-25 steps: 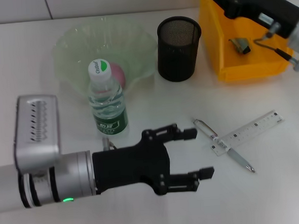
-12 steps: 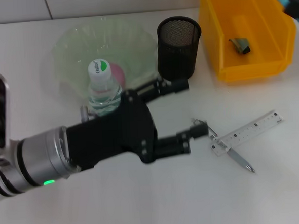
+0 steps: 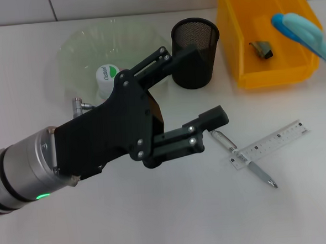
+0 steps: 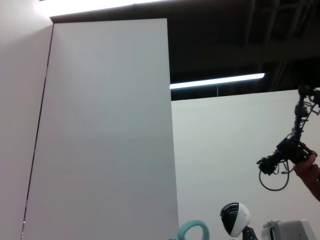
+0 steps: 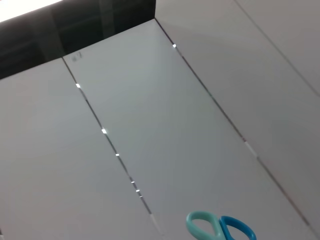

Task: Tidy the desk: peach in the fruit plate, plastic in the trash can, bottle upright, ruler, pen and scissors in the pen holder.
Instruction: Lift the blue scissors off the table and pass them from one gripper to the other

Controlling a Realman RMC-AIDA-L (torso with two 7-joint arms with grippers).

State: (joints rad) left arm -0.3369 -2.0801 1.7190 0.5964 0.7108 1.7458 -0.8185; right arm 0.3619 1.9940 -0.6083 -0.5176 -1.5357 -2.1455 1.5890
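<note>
We see a black mesh pen holder (image 3: 196, 52), a yellow bin (image 3: 268, 35), a pale green translucent fruit plate (image 3: 78, 55) holding a pink peach (image 3: 128, 73), a green-and-white bottle cap (image 3: 108, 73), a clear ruler (image 3: 269, 143) with black marks, a silver pen (image 3: 244, 159), and teal-and-blue scissors (image 3: 304, 33) handles.

The black left gripper (image 3: 197, 89) rose and swung from low over the white table, in front of the clear plastic water bottle with the green label (image 3: 106, 77), up toward the black mesh pen holder (image 3: 196, 52); its spread fingers came to hide most of the bottle. The right arm's black gripper left the yellow bin (image 3: 241, 51), where light-blue scissor handles (image 3: 301, 30) appeared.
</note>
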